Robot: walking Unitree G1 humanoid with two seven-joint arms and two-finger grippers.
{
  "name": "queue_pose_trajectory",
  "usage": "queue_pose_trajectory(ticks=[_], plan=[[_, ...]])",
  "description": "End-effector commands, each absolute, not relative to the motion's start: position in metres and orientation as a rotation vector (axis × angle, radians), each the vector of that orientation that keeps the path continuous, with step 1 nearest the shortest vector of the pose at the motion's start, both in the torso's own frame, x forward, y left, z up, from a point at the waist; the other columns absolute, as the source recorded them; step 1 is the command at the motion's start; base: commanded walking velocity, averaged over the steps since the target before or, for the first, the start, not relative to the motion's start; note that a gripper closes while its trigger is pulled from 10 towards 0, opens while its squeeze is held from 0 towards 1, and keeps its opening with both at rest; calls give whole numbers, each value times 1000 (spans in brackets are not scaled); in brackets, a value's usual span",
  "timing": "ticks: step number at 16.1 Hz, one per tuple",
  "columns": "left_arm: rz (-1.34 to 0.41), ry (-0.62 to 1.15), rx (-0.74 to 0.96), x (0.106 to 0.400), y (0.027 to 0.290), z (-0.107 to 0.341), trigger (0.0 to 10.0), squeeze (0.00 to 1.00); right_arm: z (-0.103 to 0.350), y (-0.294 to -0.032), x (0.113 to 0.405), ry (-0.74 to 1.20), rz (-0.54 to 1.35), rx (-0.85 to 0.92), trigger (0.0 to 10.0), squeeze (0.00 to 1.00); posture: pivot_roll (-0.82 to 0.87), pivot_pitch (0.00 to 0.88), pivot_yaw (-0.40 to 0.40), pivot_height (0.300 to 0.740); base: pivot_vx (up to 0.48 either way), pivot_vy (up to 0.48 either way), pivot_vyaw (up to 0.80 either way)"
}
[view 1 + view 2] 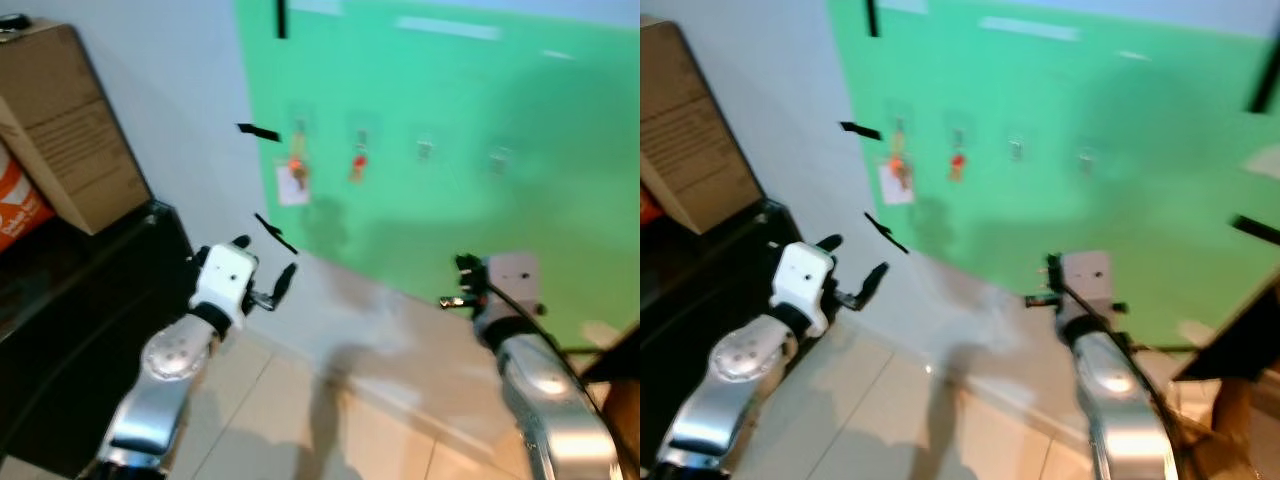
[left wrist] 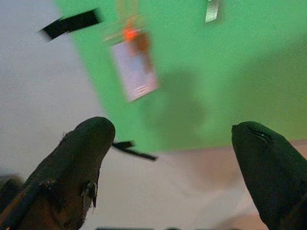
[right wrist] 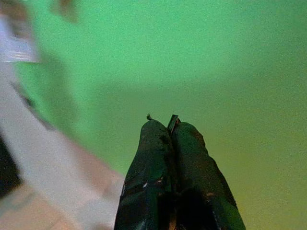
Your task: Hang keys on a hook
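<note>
Looks to me like staged test corner indoors: green board [image 1: 480, 150] taped on white wall [image 1: 170, 90] across upper frame, cardboard box [image 1: 65, 120] upper left, beige tiled floor [image 1: 290, 420] at bottom.

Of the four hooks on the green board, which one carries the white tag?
The leftmost hook, nearest the board's left edge. A white tag hangs under its orange piece. The second hook has only a red-orange item; the third hook and fourth hook look bare.

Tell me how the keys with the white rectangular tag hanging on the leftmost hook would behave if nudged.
The white-tagged keys hang from one hook on the green board, so they would probably swing. The tag looks thin and flat, likely light. Blur hides the finer detail.
</note>
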State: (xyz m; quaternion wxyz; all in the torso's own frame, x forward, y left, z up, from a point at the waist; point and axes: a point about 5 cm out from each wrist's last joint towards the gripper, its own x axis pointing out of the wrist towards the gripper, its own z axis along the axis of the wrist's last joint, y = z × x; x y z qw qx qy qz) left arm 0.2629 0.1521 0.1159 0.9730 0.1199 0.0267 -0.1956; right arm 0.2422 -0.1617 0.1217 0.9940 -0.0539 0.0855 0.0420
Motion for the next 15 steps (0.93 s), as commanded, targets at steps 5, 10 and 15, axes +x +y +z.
queue_pose_trajectory(ticks=[5, 10, 15], plan=[[-418, 58, 263, 266, 153, 119, 10000, 490, 144, -148, 244, 46, 192, -77, 10000, 0, -128, 0, 48, 732, 300, 0, 160], [-464, 56, 276, 268, 151, 121, 10000, 463, 165, -148, 250, -47, 229, -9, 10000, 0, -128, 0, 57, 732, 177, 0, 160], [-687, 54, 284, 270, 140, 125, 10000, 471, 186, -145, 248, -98, 420, 110, 10000, 0, -125, 0, 52, 732, 0, 0, 0]])
